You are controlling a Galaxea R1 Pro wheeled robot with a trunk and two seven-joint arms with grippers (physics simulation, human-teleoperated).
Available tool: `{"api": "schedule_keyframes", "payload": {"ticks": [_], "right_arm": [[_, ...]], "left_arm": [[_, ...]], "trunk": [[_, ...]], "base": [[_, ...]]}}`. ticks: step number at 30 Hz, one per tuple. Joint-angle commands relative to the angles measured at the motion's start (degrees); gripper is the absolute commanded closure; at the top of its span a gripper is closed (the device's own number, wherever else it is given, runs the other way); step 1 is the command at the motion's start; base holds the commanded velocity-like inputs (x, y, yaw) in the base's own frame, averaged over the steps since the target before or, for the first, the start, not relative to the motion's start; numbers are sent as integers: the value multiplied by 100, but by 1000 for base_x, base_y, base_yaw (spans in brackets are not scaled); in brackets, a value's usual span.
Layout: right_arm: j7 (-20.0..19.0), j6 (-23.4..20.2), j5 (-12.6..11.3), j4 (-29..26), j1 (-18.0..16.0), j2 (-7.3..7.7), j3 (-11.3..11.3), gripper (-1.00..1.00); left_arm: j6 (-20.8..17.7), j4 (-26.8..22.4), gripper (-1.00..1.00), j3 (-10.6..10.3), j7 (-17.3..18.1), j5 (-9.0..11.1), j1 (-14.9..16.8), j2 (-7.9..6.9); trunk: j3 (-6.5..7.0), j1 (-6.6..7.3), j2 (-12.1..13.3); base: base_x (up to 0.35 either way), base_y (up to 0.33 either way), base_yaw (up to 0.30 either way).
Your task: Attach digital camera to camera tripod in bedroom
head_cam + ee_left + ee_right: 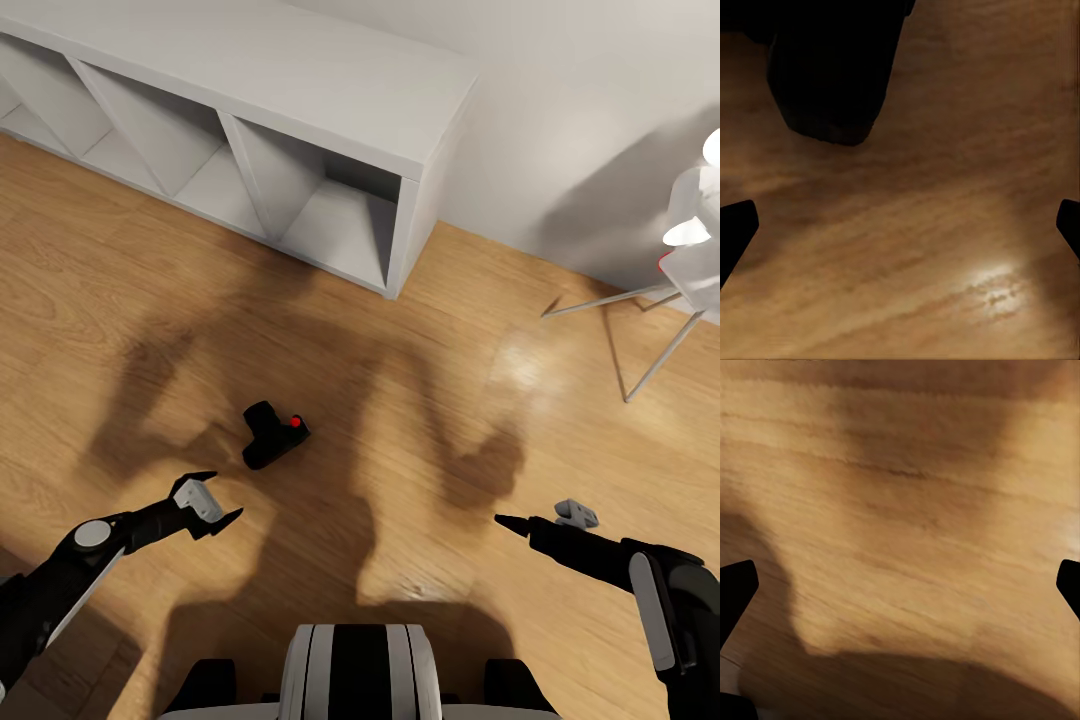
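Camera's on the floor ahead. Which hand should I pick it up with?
Left. The left hand hovers open just short of the digital camera, which lies on the wood floor. The right hand is farther off.

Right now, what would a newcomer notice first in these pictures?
A small black camera with a red dot lies on the wood floor, just ahead of the open left end effector. Behind it a grey cube shelf stands against the wall, and a white lamp stands at the right.
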State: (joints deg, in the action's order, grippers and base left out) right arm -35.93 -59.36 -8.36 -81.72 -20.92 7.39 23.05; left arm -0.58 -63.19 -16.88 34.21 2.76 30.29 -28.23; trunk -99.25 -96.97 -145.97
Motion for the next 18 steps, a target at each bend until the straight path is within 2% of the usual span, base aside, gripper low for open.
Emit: {"api": "schedule_keyframes", "payload": {"ticks": [1, 18], "right_arm": [[7, -41, -34, -2, -2, 0, 7, -100], [-1, -41, -34, -2, 0, -1, 7, -100]], "left_arm": [[7, 0, -100, -11, 6, 29, 4, -2], [110, -2, -100, -26, 5, 52, 4, 48]], "trunk": [[-3, 1, -1], [-3, 1, -1]], "base": [[0, 0, 0], [0, 0, 0]]}}
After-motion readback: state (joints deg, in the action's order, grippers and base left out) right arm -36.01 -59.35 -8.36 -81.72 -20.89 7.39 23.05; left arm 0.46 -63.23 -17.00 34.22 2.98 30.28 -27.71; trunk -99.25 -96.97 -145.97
